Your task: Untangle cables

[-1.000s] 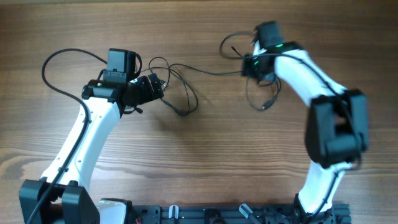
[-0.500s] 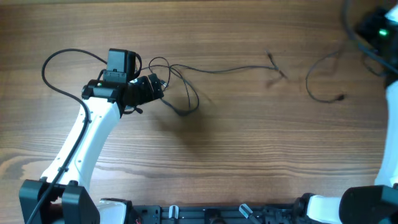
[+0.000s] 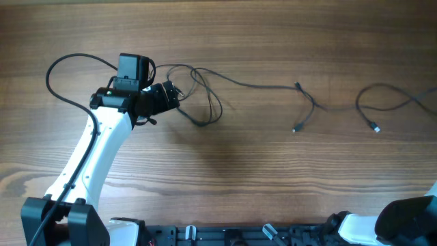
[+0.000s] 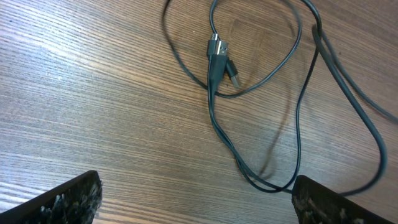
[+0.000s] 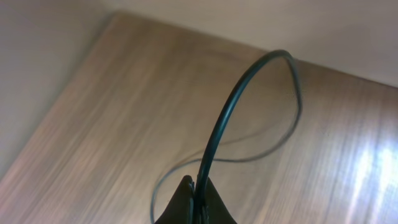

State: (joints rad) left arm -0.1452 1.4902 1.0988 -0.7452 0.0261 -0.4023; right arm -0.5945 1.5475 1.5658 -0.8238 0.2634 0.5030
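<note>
A thin dark cable (image 3: 205, 102) lies in loose loops by my left gripper (image 3: 172, 96), and its long tail runs right to a plug (image 3: 295, 129). In the left wrist view the loops and a USB plug (image 4: 217, 56) lie ahead of the open, empty jaws (image 4: 196, 202). One loop reaches the right finger. A second dark cable (image 3: 382, 92) at the far right meets the first one's tail, its plug (image 3: 376, 128) on the table. My right gripper (image 5: 199, 196) is shut on this second cable (image 5: 230, 118), which arcs up from the jaws. The right gripper is outside the overhead view.
The wooden table (image 3: 225, 178) is bare apart from the cables. The left arm's own black lead (image 3: 61, 68) loops at the far left. The arm bases and a black rail (image 3: 259, 236) sit along the front edge.
My right arm swung right, out of the overhead view, taking the second cable with it. That cable touches the first, whose tail has stretched right. The left arm has not moved.
</note>
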